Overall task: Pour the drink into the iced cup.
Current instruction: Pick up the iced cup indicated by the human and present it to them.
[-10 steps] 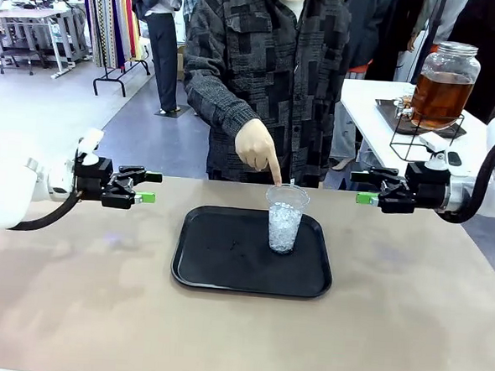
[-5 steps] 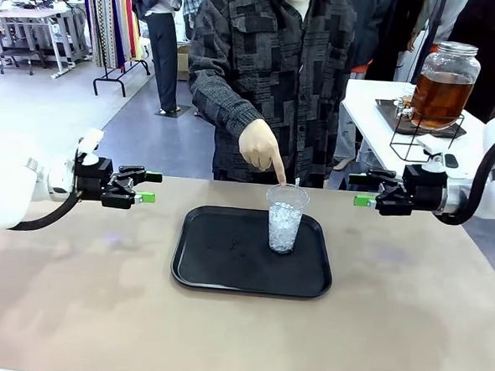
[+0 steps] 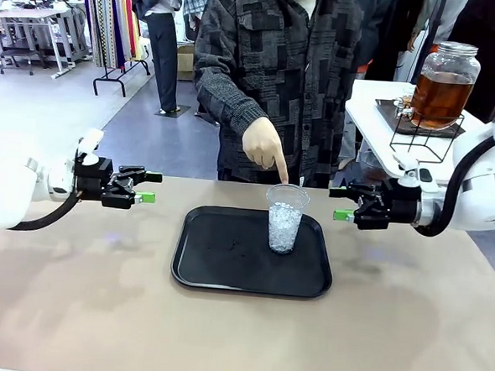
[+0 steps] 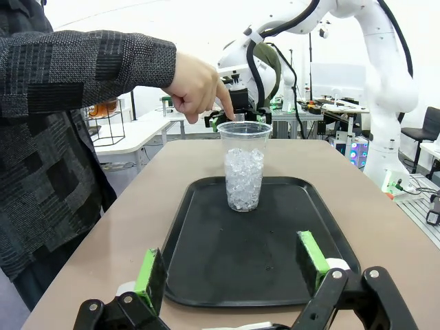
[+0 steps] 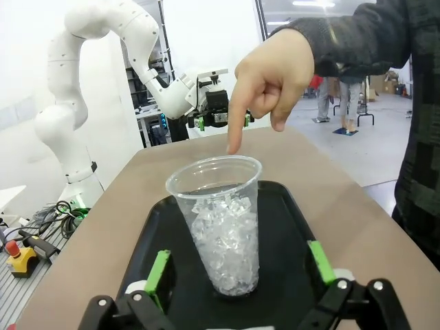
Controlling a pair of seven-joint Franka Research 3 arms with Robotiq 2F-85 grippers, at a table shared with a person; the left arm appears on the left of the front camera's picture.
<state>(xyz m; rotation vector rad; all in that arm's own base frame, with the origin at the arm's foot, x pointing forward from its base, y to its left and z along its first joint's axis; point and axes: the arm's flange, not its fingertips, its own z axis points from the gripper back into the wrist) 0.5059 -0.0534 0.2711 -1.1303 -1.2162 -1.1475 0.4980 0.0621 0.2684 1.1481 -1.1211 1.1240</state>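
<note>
Where the beige table [image 3: 72,309] reaches its middle, a black tray [image 3: 226,268] lies flat on it. A clear plastic cup [image 3: 285,221], filled with ice, stands upright on the far right part of the tray. The left gripper [image 3: 151,188] hovers above the table, left of the tray, fingers apart and holding nothing. The right gripper [image 3: 339,204] hovers near the cup on its right, aimed at it, fingers apart and holding nothing. A person's hand [image 3: 263,144] points one finger down at the cup's far rim. The drink [image 3: 439,98], amber liquid in a lidded glass jar [image 3: 447,59], rests on a wire stand [image 3: 427,142] on a white side table [image 3: 372,105] at far right, well apart from the cup.
</note>
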